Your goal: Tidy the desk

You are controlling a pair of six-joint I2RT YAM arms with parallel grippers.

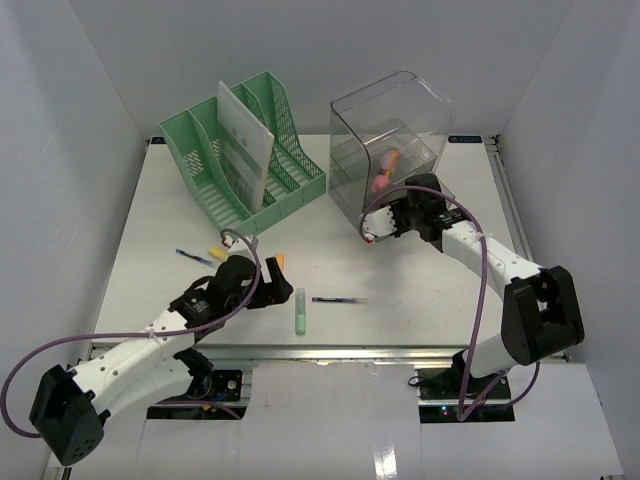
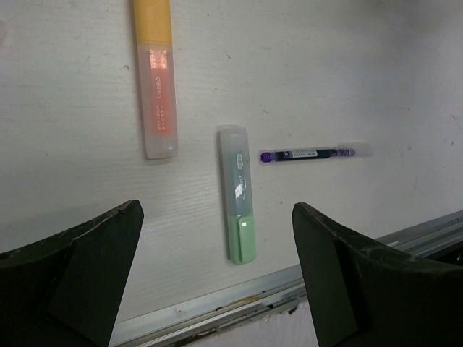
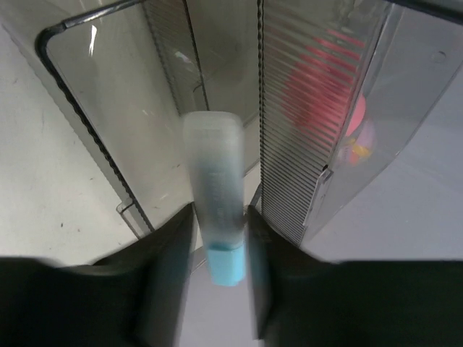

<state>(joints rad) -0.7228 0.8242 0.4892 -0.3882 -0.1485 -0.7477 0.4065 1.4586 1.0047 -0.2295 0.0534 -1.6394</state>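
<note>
Left claw point(image 2: 217, 208): is hanging wide open over the front strip, gripping nothing.
Bench point(image 1: 420, 290): is lying flat and white under everything, spanning the full width, with its silver rail running along the near edge.
Green file rack point(image 1: 200, 165): is standing at the rear left, with a white sheet point(image 1: 245, 150) leaning upright in one of its slots.
Blue pen point(image 1: 193, 257): is lying loose in front of the rack, just left of the left arm's wrist.
Orange highlighter point(image 2: 158, 79): is lying flat beyond the open fingers, well short of the rack.
Green highlighter point(image 2: 237, 195): is lying lengthwise between the two dark fingers in the wrist view, its cap end pointing at the rail.
Dark pen point(image 2: 315, 153): is lying crosswise just right of the green highlighter, apart from it.
Clear box point(image 1: 425, 120): is standing at the rear right, holding a pink item point(image 1: 382, 183) that is blurring behind its ribbed wall.
Right claw point(image 3: 217, 238): is clamping a blue-capped highlighter point(image 3: 213, 181), whose clear end is pointing at the box front, with the ribbed wall standing just to its right.
</note>
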